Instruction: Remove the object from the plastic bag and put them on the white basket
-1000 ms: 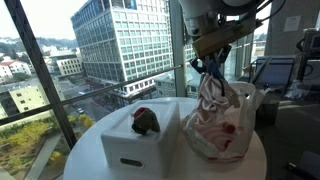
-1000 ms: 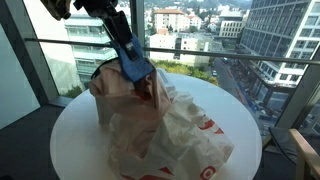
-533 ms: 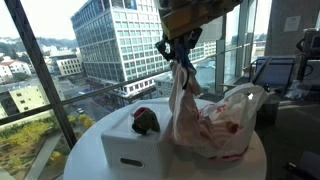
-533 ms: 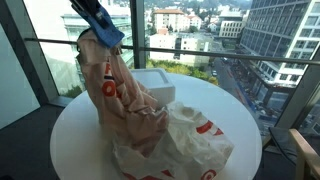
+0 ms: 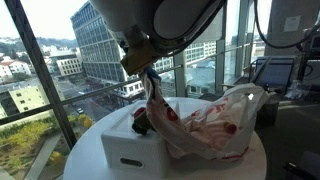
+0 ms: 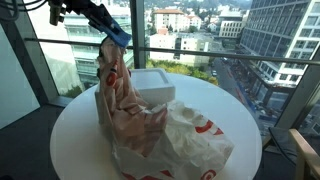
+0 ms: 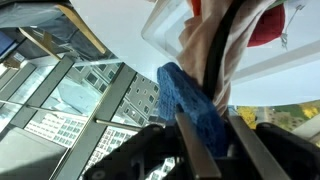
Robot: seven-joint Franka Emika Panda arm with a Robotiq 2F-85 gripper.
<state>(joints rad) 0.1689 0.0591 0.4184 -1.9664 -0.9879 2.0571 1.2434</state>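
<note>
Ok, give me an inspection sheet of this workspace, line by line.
Surface: round white table.
Job's things: white basket upturned, a dark and red object on top; bag slumped beside it, one fold held up.
Clutter: nothing seen.
Claw: claw shut on the bag's fold, raised near the basket; something blue between its fingers, cannot tell what.
Cables: nothing seen on the table.
Surroundings: window glass with buildings outside; a screen behind the table.
</note>
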